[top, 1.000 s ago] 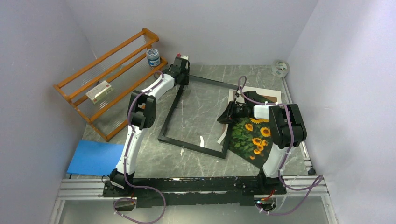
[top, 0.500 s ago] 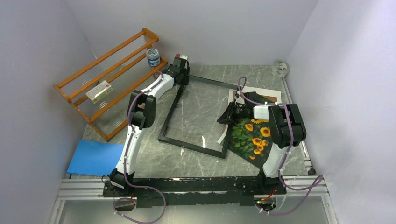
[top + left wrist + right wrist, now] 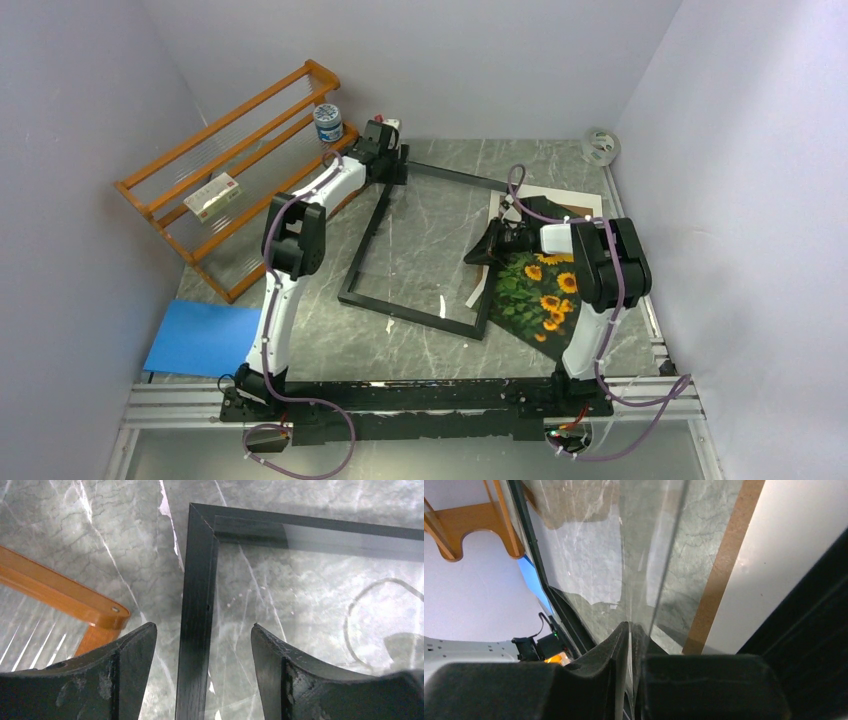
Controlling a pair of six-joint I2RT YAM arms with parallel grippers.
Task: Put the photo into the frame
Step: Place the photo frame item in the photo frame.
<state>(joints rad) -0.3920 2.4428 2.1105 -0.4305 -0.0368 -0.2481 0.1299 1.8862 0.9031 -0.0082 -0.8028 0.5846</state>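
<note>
Sunflower photo (image 3: 535, 295), large and rectangular, lying print side up on the grey marble tabletop (image 3: 320, 330) just right of the thin black rectangular frame (image 3: 372, 240), in the same spot as a second ago; long axis running near to far, slanted, white board showing beneath. Right pincer (image 3: 492, 247) narrowed since then, pinching the edge of a clear sheet. Left pincer (image 3: 202, 630) spread wider than before, straddling the frame's left rail by the far corner without touching; elbow swung leftward. Lettering on the small white box (image 3: 213, 196) in the orange wooden rack (image 3: 260, 100) too small to read.
</note>
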